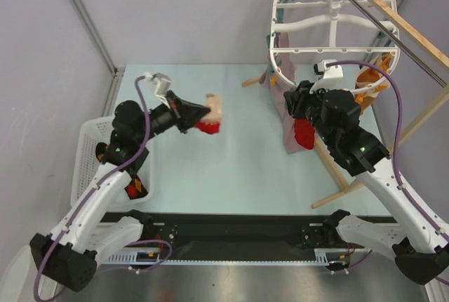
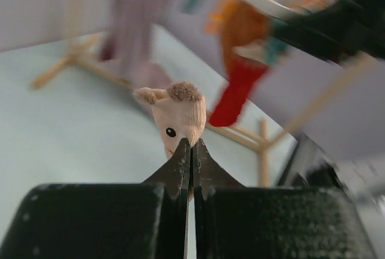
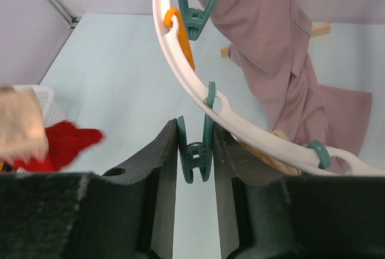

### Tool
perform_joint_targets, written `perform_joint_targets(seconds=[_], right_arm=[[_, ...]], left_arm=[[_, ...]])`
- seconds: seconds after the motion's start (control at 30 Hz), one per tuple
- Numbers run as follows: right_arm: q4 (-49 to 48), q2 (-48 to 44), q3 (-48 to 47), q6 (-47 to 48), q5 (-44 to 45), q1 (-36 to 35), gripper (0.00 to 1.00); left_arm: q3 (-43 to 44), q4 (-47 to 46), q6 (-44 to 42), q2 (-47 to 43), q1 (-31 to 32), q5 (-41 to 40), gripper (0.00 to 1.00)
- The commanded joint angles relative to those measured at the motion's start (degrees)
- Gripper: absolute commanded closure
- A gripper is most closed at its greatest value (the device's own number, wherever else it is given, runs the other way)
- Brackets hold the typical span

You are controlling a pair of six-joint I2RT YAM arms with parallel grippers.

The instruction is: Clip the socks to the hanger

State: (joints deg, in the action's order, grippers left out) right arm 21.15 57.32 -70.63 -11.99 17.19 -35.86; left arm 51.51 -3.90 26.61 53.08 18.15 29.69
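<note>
Your left gripper point(image 1: 198, 114) is closed tight, its two black wedge-shaped fingers pinching the sock point(image 1: 214, 109) left of centre in the top view, above the pale blue table point(image 1: 231, 175). The sock is ribbed peach knit with a stitched black eye, fuzzy brown ear tufts and a red end.

Your right gripper point(image 1: 298, 102) is at the lower rim of the hanger point(image 1: 309, 27), upper right in the top view. The hanger is a round white plastic ring with spokes and a central hub. In the right wrist view the fingers sit against both sides of a teal clip point(image 3: 195, 156) that dangles from the rim, squeezing it. Higher on the rim are an orange clip point(image 3: 180, 39) and another teal one.

A soft mauve cloth point(image 3: 277, 60) hangs in folds from the ring. A red piece point(image 1: 304, 133) hangs just below your right gripper; it is too blurred to tell what holds it. An orange-brown garment point(image 1: 370, 81) hangs at the ring's right side, by the wooden poles point(image 1: 393, 17).

At the left edge, the white lattice basket point(image 1: 84, 168) holds a black argyle piece point(image 1: 135, 187) with orange and red diamonds, partly hidden by your left arm.
</note>
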Motion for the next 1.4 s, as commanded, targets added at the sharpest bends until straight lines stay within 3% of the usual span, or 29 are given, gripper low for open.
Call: perform_joint_targets(seconds=[0.0,0.17,0.23,0.4,0.5,0.53,0.6,0.73,0.87,1.37], right_arm=[[2.06,-0.01,-1.0,-0.58,-7.52,-0.36,1.0],[0.91,-0.63,-1.09,-2.16,-11.65,-0.09,1.0],[0.39,-0.98,-1.18,-3.21,-13.76,0.0,1.0],[-0.58,-2.12,-1.09,-5.23,-16.66,0.08,1.0],[-1.19,-2.74,-1.09,-5.59,-20.44,0.08,1.0],[-1.46,-3.0,-1.0,-5.94,-20.96,0.08,1.0],[-1.81,-3.44,-0.65,-6.12,-22.37,0.08,1.0],[-1.9,-4.06,-0.39,-6.82,-23.69,0.17,1.0],[-1.9,-4.58,-0.12,-7.61,-24.04,0.26,1.0],[-1.2,-5.73,0.05,-8.05,-24.92,0.53,1.0]], left_arm=[[2.28,-14.81,-7.72,3.95,6.89,21.78,1.0],[3.08,-27.01,0.79,14.93,12.33,40.16,1.0],[2.55,-37.99,5.7,19.31,14.27,42.54,1.0],[5.17,-43.12,5.12,26.01,18.93,43.25,1.0],[7.81,-49.86,10.98,31.02,19.99,44.66,1.0],[8.17,-59.28,17.88,32.51,20.08,45.1,1.0],[9.75,-69.43,25.47,37.25,19.99,46.06,1.0],[16.59,-95.02,51.53,47.53,19.99,46.77,1.0],[21.0,-94.89,51.97,51.07,19.99,45.55,1.0],[22.58,-94.88,51.61,51.16,18.32,42.64,1.0]])
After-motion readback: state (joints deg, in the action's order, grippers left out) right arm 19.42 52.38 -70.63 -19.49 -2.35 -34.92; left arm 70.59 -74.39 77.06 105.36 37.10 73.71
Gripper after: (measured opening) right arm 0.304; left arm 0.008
